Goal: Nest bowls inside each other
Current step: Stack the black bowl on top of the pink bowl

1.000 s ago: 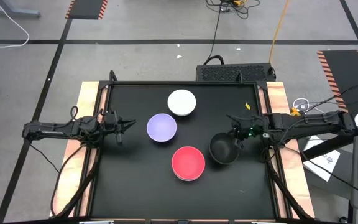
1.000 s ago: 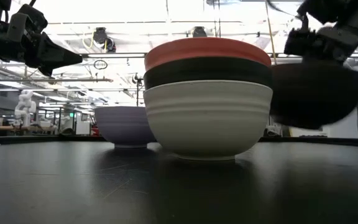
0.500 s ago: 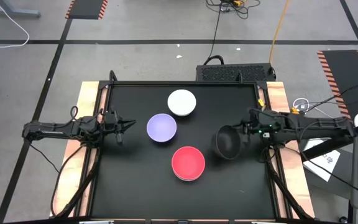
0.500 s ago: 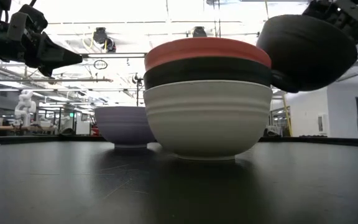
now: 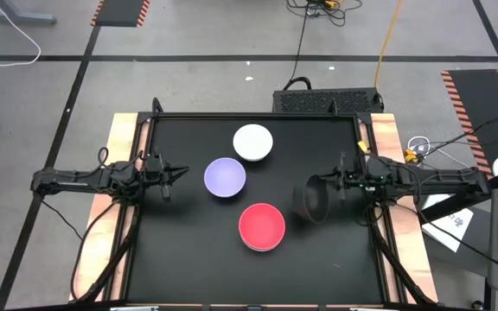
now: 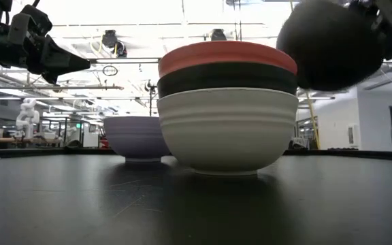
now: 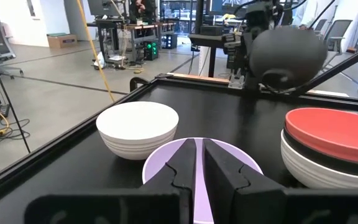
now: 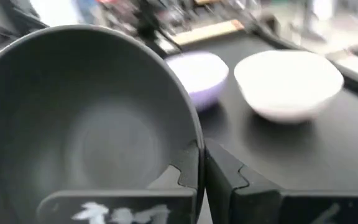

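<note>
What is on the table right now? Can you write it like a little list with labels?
Stack: red bowl on top, a black bowl under it, a white bowl at the bottom
Loose bowls: lavender bowl and another white bowl, each standing alone on the table
Lifted bowl: second black bowl, tilted on its side in the air, right of the stack
Right tool: shut on the lifted bowl's rim
Left tool: shut, holding nothing, by the table's left side
</note>
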`<state>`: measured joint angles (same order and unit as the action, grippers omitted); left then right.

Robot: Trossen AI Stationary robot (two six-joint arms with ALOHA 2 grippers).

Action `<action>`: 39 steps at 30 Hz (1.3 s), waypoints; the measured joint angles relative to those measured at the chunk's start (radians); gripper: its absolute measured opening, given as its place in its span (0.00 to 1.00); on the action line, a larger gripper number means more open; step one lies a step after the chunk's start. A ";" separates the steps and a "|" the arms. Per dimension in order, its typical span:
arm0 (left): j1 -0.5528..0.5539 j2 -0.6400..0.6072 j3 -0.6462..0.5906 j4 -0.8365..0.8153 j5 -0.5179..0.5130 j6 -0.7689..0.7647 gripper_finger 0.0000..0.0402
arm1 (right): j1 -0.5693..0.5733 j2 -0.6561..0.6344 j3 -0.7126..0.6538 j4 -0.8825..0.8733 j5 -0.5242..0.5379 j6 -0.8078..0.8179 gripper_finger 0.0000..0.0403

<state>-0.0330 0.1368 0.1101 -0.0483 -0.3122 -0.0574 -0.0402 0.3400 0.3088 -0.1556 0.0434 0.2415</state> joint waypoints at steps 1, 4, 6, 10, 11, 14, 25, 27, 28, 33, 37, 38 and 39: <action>0.000 0.000 0.000 0.000 0.000 0.000 0.08 | 0.000 0.009 -0.006 0.052 -0.022 -0.017 0.00; 0.000 0.000 0.000 0.000 0.000 0.000 0.08 | 0.000 0.051 -0.007 0.178 -0.086 -0.069 0.00; 0.000 0.000 0.000 0.000 0.000 0.000 0.08 | 0.000 0.091 0.004 0.216 -0.120 -0.088 0.00; 0.000 0.000 0.000 0.000 0.000 0.000 0.08 | 0.000 0.197 0.066 0.251 -0.152 -0.106 0.00; 0.000 0.000 0.000 0.000 0.000 0.000 0.08 | -0.001 0.231 0.089 0.251 -0.155 -0.114 0.00; 0.000 0.000 0.000 0.000 0.000 0.004 0.08 | -0.001 0.330 0.160 0.250 -0.185 -0.131 0.00; 0.000 0.000 0.000 -0.001 0.000 0.010 0.08 | -0.026 0.632 0.423 0.220 -0.342 -0.176 0.00; 0.000 0.000 0.000 -0.002 0.000 0.010 0.08 | -0.038 0.677 0.463 0.188 -0.368 -0.177 0.00; 0.000 0.000 0.000 -0.004 0.000 0.010 0.08 | -0.044 0.698 0.485 0.162 -0.378 -0.177 0.00; 0.000 0.000 0.000 -0.008 0.000 0.011 0.08 | -0.061 0.796 0.580 0.048 -0.389 -0.184 0.00; 0.000 0.000 0.000 -0.011 0.000 0.018 0.08 | -0.065 0.864 0.660 -0.053 -0.389 -0.203 0.00; 0.000 0.000 0.000 -0.015 0.000 0.019 0.08 | -0.065 0.882 0.680 -0.069 -0.389 -0.205 0.00; 0.000 0.000 0.000 -0.019 0.000 0.020 0.08 | -0.065 0.902 0.701 -0.081 -0.389 -0.205 0.00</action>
<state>-0.0334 0.1371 0.1104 -0.0671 -0.3122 -0.0377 -0.1052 1.2419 1.0093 -0.2364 -0.3457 0.0367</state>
